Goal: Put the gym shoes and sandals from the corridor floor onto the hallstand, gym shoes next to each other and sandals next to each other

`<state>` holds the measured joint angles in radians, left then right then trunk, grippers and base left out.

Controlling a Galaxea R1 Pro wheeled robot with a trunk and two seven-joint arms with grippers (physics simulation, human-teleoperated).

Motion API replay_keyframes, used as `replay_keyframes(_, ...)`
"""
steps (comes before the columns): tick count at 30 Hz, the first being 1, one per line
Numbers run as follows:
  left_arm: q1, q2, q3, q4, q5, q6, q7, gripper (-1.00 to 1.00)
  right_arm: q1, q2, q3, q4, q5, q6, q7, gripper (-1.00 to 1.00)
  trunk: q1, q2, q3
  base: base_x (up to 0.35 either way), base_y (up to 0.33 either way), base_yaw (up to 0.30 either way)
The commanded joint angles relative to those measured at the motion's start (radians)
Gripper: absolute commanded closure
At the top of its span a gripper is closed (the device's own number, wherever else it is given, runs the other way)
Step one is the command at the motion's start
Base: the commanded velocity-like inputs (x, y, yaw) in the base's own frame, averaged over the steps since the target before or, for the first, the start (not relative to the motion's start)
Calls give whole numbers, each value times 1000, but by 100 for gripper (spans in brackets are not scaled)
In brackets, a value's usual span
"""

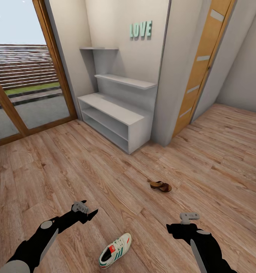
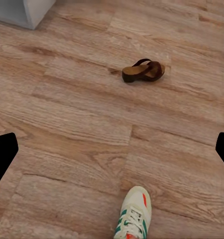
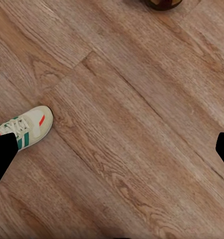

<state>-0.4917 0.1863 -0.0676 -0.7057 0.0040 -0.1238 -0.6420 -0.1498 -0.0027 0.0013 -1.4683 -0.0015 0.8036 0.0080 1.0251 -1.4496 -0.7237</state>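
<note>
Here one gym shoe lies on the corridor floor, near the robot and between its two arms, resting on its sole with nothing touching it. One sandal sits farther off and to the right, well apart from the shoe. The hallstand stands against the far wall, its top and both shelf slots bare.

The left gripper hangs left of and a little beyond the shoe; the right gripper hangs to its right. In both wrist views the fingers sit spread wide at the frame edges, holding nothing.

The shoe looks like the sensible first pick. Either arm should probably come over it, line its fingers across the narrow width and descend before closing, gripping mid-body so it hangs level.
</note>
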Motion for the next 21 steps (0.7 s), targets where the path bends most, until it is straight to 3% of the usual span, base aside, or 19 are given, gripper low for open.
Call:
replay_keyframes(1, 3, 1, -6, 0, 0, -5, 0, -100, -1, 0, 0, -1, 0, 5, 1, -100, 0, 0, -1, 0, 0, 0)
replay_keyframes(9, 13, 1, -8, 0, 1, -5, -1, -100, -1, 0, 0, -1, 0, 5, 1, -100, 0, 0, -1, 7, 0, 0)
replay_keyframes(21, 13, 1, -2, 0, 1, -5, -1, -100, -1, 0, 2, -1, 0, 5, 1, -100, 0, 0, -1, 169, 101, 0)
